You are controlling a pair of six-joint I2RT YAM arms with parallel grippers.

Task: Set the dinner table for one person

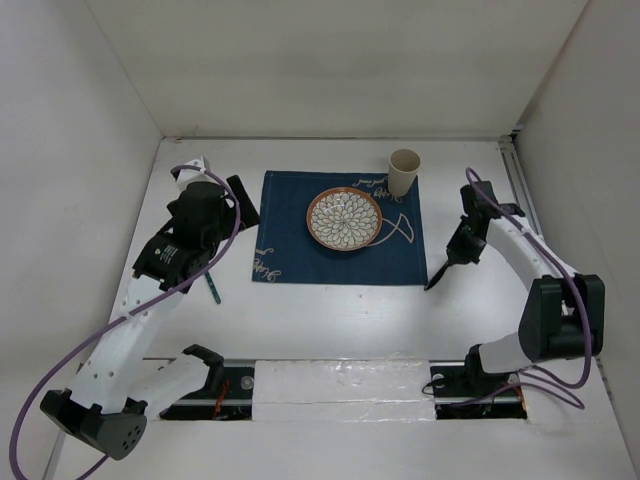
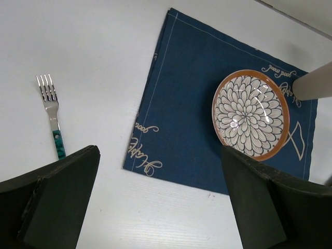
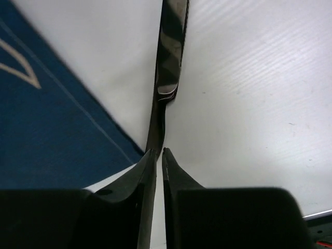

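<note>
Blue mat [image 1: 300, 250] sits mid-table [image 1: 330, 325], with the plate [image 1: 344, 219] on it and the cup [image 1: 404, 172] up at its far right corner. The fork [image 1: 213, 290] lies on bare table just left of the mat, so the right-hand place is the one to fill.

And that's the step in hand: the right gripper [image 3: 158, 151] is pinched tight on a thin dark utensil. I'd call it a knife [image 3: 168, 62], though the wrist view shows it edge-on, so I can't be sure. It hangs just beside the mat's right edge, close to the near corner.

Its long axis runs diagonally to that edge — held end farther away, free end pointing back toward the arm bases and in toward the mat. Whether the tip touches the table, I can't tell.

Next move, as I read it: lay it flat, parallel to the mat's edge and clear of the cloth, then release.

The left gripper [image 2: 162, 153] is spread wide and holding nothing, over by the mat's left side.
</note>
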